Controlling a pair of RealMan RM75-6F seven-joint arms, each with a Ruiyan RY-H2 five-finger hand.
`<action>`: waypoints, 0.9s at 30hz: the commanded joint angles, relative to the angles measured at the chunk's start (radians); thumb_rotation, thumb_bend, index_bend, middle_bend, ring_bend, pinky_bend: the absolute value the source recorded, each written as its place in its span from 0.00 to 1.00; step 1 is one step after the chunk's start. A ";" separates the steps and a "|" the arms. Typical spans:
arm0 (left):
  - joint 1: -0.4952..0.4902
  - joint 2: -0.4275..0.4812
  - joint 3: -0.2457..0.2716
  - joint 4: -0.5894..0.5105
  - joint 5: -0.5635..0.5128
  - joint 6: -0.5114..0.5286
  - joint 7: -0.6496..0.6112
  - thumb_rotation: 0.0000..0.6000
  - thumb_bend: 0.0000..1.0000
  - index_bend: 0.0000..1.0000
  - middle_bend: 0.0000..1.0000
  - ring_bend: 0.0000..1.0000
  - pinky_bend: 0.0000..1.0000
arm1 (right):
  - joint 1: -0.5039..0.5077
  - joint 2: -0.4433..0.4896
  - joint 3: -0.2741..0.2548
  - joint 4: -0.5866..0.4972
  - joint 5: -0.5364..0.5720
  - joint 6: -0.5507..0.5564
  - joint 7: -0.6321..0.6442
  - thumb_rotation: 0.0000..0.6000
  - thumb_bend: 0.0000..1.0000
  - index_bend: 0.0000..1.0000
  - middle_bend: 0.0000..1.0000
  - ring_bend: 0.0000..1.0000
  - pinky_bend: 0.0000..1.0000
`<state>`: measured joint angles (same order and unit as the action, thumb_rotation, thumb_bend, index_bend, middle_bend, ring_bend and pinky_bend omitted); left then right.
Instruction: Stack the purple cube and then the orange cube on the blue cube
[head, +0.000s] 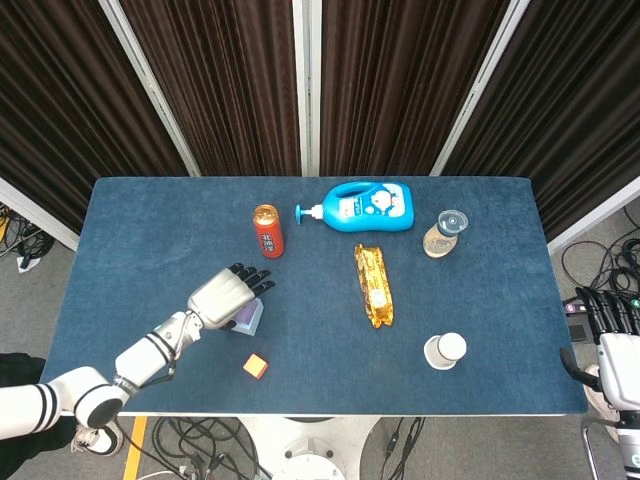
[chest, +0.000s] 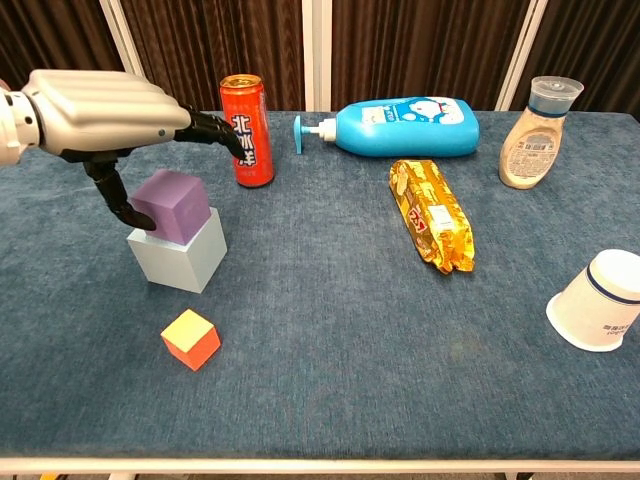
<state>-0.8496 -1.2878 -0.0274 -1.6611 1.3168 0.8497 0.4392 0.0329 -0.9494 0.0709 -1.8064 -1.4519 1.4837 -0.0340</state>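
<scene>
The purple cube (chest: 175, 205) sits on the pale blue cube (chest: 180, 258), turned a little off square. My left hand (chest: 100, 100) hovers over the pair with its fingers stretched out towards the can and off the cube. Only the thumb (chest: 122, 205) hangs by the purple cube's left side; whether it touches is unclear. From the head view this hand (head: 222, 297) covers most of the stack. The orange cube (chest: 191, 338) lies alone on the cloth in front of the stack, towards the table's near edge. My right hand (head: 612, 312) shows off the table's right edge, its fingers hard to read.
A red can (chest: 246, 116) stands just behind the stack, close to my left fingers. Further right lie a blue pump bottle (chest: 410, 127) and a yellow snack pack (chest: 432, 215). A sauce bottle (chest: 535, 120) stands at far right, a white cup (chest: 605, 300) stands upside down near it.
</scene>
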 joint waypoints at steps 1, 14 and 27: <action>0.006 0.031 -0.005 -0.040 -0.032 0.003 0.022 1.00 0.18 0.18 0.21 0.18 0.24 | 0.000 0.002 0.002 0.000 0.001 0.001 0.004 1.00 0.23 0.05 0.08 0.00 0.00; 0.160 0.335 0.096 -0.242 0.004 0.136 0.038 1.00 0.18 0.18 0.22 0.18 0.25 | 0.005 0.015 0.003 -0.002 0.004 -0.011 0.034 1.00 0.23 0.05 0.08 0.00 0.00; 0.372 0.278 0.212 -0.175 0.170 0.264 -0.142 1.00 0.16 0.36 0.42 0.31 0.38 | 0.008 0.013 0.001 -0.004 0.012 -0.020 0.021 1.00 0.23 0.05 0.08 0.00 0.00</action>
<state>-0.4980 -0.9797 0.1651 -1.8587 1.4580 1.1005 0.3249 0.0406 -0.9361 0.0723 -1.8103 -1.4398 1.4642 -0.0125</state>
